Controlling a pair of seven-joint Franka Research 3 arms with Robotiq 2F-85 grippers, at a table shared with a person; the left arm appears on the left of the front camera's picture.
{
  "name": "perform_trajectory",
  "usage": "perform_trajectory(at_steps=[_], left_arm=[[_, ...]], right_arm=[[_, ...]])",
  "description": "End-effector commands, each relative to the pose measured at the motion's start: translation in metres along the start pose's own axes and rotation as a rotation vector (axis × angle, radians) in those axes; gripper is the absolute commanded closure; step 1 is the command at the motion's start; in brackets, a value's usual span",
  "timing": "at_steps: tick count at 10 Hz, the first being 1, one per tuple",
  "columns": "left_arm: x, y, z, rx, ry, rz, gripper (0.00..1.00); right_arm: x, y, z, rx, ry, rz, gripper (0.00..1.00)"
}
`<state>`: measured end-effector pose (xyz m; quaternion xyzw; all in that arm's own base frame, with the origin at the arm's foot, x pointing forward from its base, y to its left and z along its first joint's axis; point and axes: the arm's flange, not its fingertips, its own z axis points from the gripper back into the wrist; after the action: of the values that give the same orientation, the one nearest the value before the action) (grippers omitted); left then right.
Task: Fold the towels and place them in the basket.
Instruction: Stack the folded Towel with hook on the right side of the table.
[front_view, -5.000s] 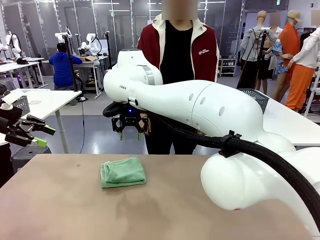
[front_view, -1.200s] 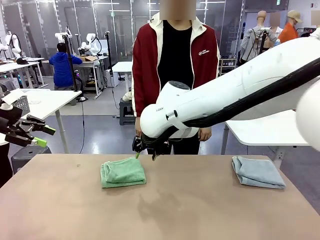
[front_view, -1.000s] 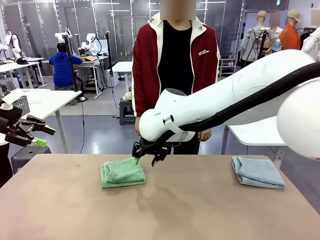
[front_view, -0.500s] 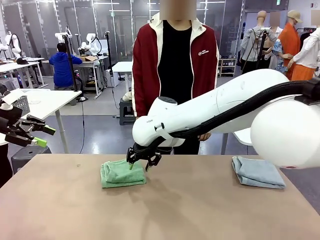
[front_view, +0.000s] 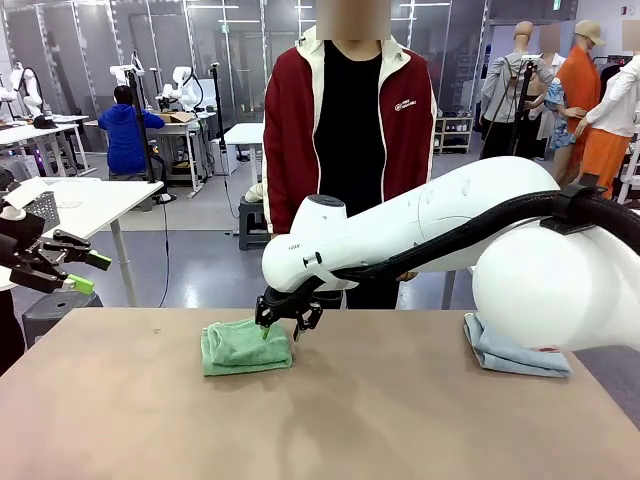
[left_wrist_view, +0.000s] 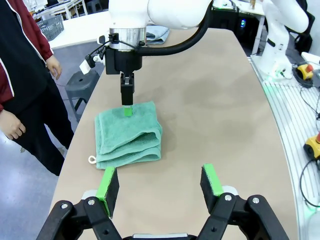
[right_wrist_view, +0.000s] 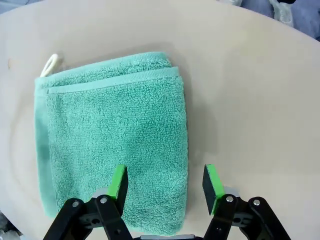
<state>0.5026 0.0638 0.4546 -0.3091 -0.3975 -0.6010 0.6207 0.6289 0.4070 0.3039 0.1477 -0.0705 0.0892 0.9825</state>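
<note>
Front view: the right arm reaches in from the right of the frame across the middle, and its right gripper (front_view: 280, 325) hangs just over the far right edge of the folded green towel (front_view: 245, 346), left of centre on the table (front_view: 380, 420). Its jaws stand apart with nothing between them. A blue-grey towel (front_view: 510, 355) lies at the right edge, partly behind the arm. The left gripper (front_view: 60, 262) sits at the far left, off the table. A person (front_view: 350, 130) stands behind.

Left wrist view: the left gripper (left_wrist_view: 162, 182), jaws spread and empty, fills the bottom; the green towel lies at centre left with the right gripper above it.

Right wrist view: the spread fingers (right_wrist_view: 118, 183) straddle the towel's lower right edge; its white loop (right_wrist_view: 50, 64) is at upper left.
</note>
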Motion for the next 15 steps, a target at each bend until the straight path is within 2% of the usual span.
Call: perform_trajectory(at_steps=[1, 2, 3, 4, 5, 6, 7, 8, 9, 10, 11, 15], left_arm=[[0.001, -0.004, 0.001, -0.003, 0.002, -0.004, 0.16], [0.001, -0.004, 0.001, -0.003, 0.002, -0.004, 0.16], [0.001, -0.004, 0.001, -0.003, 0.002, -0.004, 0.16], [0.001, -0.004, 0.001, -0.003, 0.002, -0.004, 0.16], [0.001, -0.004, 0.001, -0.003, 0.002, -0.004, 0.16], [0.001, -0.004, 0.001, -0.003, 0.002, -0.004, 0.16], [0.001, -0.004, 0.001, -0.003, 0.002, -0.004, 0.16], [0.001, -0.004, 0.001, -0.003, 0.002, -0.004, 0.16], [0.001, -0.004, 0.001, -0.003, 0.002, -0.004, 0.16], [0.001, -0.004, 0.001, -0.003, 0.002, -0.004, 0.16], [0.001, -0.004, 0.001, -0.003, 0.002, -0.004, 0.16], [0.001, -0.004, 0.001, -0.003, 0.002, -0.004, 0.16]], right_arm=[[0.007, 0.005, -0.003, -0.012, -0.006, -0.014, 0.24], [0.008, 0.004, -0.006, -0.017, 0.0, -0.02, 0.24], [0.008, 0.003, -0.007, -0.031, 0.005, -0.03, 0.44], [0.008, 0.003, -0.008, -0.034, 0.007, -0.028, 0.44], [0.008, 0.002, -0.009, -0.037, 0.008, -0.027, 0.64], [0.008, 0.001, -0.009, -0.038, 0.011, -0.029, 0.49], [0.007, 0.0, -0.01, -0.042, 0.014, -0.034, 0.84], [0.007, 0.0, -0.011, -0.043, 0.017, -0.036, 0.69], [0.006, 0.001, -0.01, -0.043, 0.02, -0.036, 1.0], [0.005, 0.0, -0.008, -0.046, 0.019, -0.038, 0.89], [0.003, 0.0, -0.006, -0.045, 0.016, -0.04, 1.0], [-0.011, -0.006, 0.022, -0.052, 0.031, -0.021, 1.0]])
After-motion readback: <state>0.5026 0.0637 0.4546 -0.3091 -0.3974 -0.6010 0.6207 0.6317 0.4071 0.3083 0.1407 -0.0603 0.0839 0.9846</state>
